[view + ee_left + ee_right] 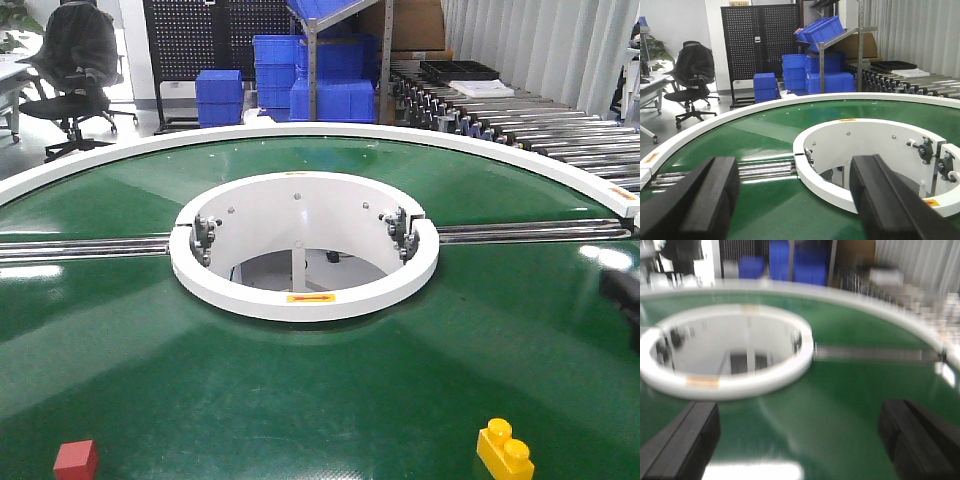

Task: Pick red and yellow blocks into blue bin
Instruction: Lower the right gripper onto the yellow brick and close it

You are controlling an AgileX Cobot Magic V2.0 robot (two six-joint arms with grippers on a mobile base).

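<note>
the green round worktop [330, 390] fills the front view, with a white ring [300, 302] around the open well at its centre and a metal rail [80, 247] running out from the ring to either side. the red block [76, 460] sits on the green surface at the near left, partly cut by the bottom edge of the view. the yellow block [505, 452], two round studs on top, lies at the near right, well apart from the red one and turned at an angle. neither block is touched by anything.

the left tool [797, 200] hangs above the green surface with its two black fingers [710, 200] spread wide; worktop, the metal rail and the left part of the ring show between them. the right tool [800, 440] is seen through a blurred wrist view, its dark fingers also wide apart with bare green between them. a dark smeared shape [625, 300] at the right edge of the front view is possibly part of the right arm, but it is too blurred to be sure.

behind the worktop stand stacked blue crates [275, 70], a black pegboard [762, 40], an office chair [75, 70] to the left, and a roller track [520, 110] to the right.
</note>
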